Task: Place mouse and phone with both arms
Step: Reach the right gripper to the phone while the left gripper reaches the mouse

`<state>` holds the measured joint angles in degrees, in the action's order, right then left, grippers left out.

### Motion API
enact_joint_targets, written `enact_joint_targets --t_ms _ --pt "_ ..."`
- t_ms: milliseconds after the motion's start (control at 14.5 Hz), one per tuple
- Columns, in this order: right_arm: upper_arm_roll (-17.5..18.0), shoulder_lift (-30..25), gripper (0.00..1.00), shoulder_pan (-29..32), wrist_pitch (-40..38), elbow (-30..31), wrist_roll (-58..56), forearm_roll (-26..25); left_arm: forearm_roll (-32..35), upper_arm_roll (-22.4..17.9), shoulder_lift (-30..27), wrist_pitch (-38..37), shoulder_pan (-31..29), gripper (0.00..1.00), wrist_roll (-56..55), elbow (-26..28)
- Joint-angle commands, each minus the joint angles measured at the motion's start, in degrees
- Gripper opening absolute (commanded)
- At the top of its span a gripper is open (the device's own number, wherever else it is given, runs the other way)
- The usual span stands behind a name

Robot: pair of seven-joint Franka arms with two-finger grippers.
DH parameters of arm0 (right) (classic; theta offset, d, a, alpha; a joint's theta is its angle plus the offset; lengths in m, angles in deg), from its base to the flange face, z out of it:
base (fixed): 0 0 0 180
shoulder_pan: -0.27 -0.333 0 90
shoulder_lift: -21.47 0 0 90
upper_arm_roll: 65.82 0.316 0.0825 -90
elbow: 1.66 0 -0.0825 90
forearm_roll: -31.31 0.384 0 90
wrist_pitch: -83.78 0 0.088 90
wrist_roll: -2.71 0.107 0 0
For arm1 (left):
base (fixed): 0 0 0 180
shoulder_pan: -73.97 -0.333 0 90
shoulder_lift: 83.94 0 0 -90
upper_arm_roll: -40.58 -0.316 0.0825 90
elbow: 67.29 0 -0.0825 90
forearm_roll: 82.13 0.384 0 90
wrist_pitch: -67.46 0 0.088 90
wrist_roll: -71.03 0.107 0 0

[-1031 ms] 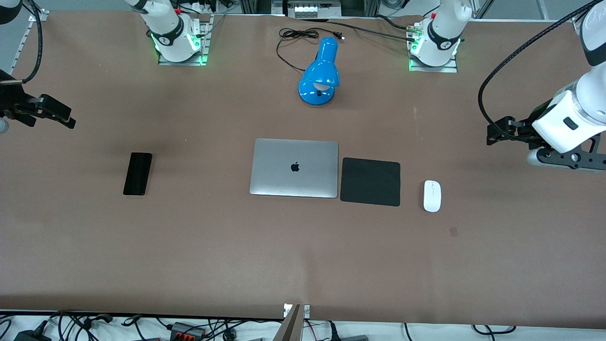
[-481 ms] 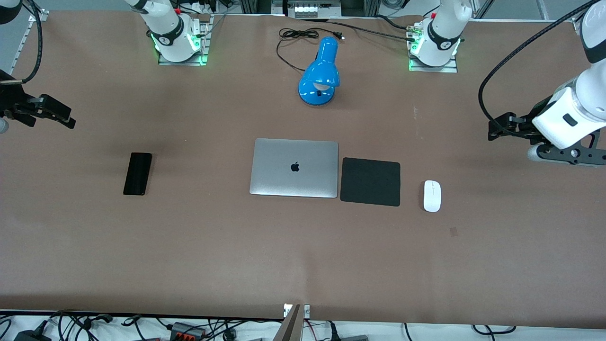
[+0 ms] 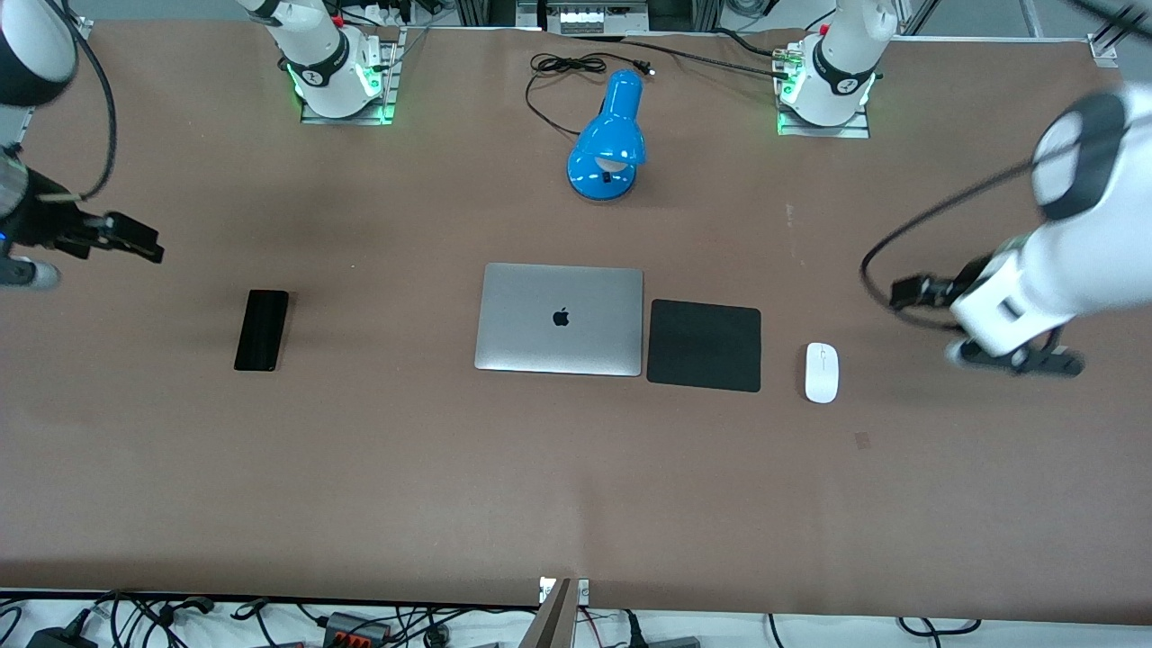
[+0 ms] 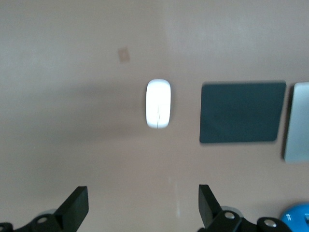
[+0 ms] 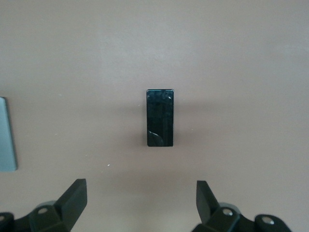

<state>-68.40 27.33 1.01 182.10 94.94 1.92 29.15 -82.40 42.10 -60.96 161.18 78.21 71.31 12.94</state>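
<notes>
The white mouse point(image 3: 822, 372) lies flat on the brown table beside the black square pad point(image 3: 704, 346), toward the left arm's end; it also shows in the left wrist view point(image 4: 158, 103). My left gripper point(image 3: 909, 292) point(image 4: 143, 203) is open and empty, up over bare table beside the mouse. The black phone point(image 3: 262, 329) lies flat toward the right arm's end, and shows in the right wrist view point(image 5: 160, 117). My right gripper point(image 3: 144, 243) point(image 5: 141, 199) is open and empty, up over bare table beside the phone.
A closed silver laptop point(image 3: 559, 319) lies mid-table next to the pad. A blue desk lamp point(image 3: 609, 139) with a black cord lies farther from the front camera, between the two arm bases.
My left gripper has swung down and toward the mouse. My right gripper has shifted slightly toward the phone. Mouse and phone have not moved.
</notes>
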Motion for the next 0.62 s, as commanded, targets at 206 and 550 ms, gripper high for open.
enact_joint_targets --t_ms 206,550 --pt "0.1 6.7 1.00 0.3 13.1 7.6 0.3 -2.0 0.1 1.9 5.4 20.1 0.5 1.00 1.1 10.8" --pt "-0.3 15.9 1.00 2.2 21.2 9.7 0.4 -2.1 0.3 2.3 5.5 36.2 0.4 1.00 7.7 23.6"
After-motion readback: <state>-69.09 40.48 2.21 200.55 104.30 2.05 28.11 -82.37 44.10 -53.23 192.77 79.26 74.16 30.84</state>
